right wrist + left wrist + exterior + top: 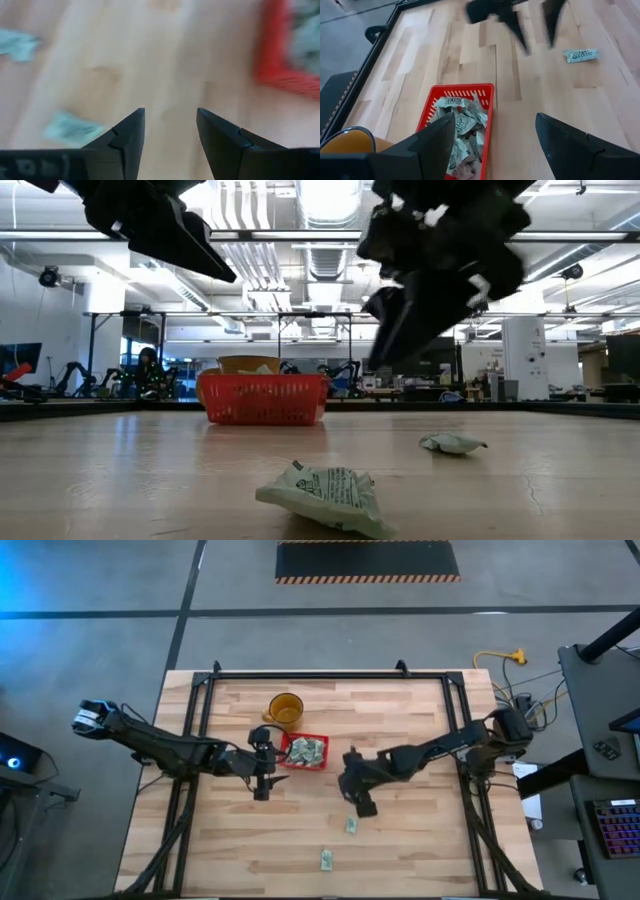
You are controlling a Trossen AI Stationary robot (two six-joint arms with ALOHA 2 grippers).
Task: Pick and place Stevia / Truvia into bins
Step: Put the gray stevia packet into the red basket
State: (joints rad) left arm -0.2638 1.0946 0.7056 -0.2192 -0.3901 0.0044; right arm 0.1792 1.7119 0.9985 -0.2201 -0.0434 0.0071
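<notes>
On the pale wooden plank table (420,840), two small pale-green paper sachets (351,825) lie near the empty, open right gripper (362,806). Descend squarely (fingers straddling one), then carry it to the sachet-filled red mesh plastic basket (321,764). The left gripper (262,790), also open, waits beside the basket.

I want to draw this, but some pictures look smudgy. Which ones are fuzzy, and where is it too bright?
Right wrist view: fuzzy all over, the basket and sachets smeared. Low view: the ceiling lights glare, both arms show as dark shapes, and the near sachet is soft. Left wrist view: sharp on the basket, the right pincer blurred. High view: a blue glow in the top left corner.
</notes>
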